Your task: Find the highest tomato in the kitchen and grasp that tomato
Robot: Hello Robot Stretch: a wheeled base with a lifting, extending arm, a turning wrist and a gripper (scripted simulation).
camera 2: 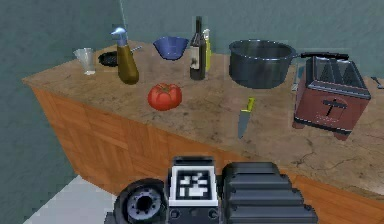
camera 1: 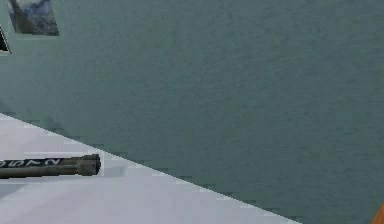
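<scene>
A red tomato (camera 2: 165, 96) lies on the brown stone countertop (camera 2: 200, 125) in the arm side view, left of the middle and near the counter's front edge. At the picture's bottom edge a white square with black marks (camera 2: 195, 185) stands between dark blocks. Left of it is the gripper's (camera 2: 140, 205) round dark body, low in front of the counter and below the tomato. I cannot make out its far end, so I cannot tell whether it holds anything.
Behind the tomato stand a cup (camera 2: 85, 60), a pump bottle (camera 2: 126, 60), a blue bowl (camera 2: 172, 46) and two bottles (camera 2: 199, 55). Right of them are a dark pot (camera 2: 262, 62), a knife (camera 2: 245, 116) and a toaster (camera 2: 330, 95). In the forward view a dark cylinder (camera 1: 50, 165) lies on a white surface (camera 1: 120, 200) by a teal wall.
</scene>
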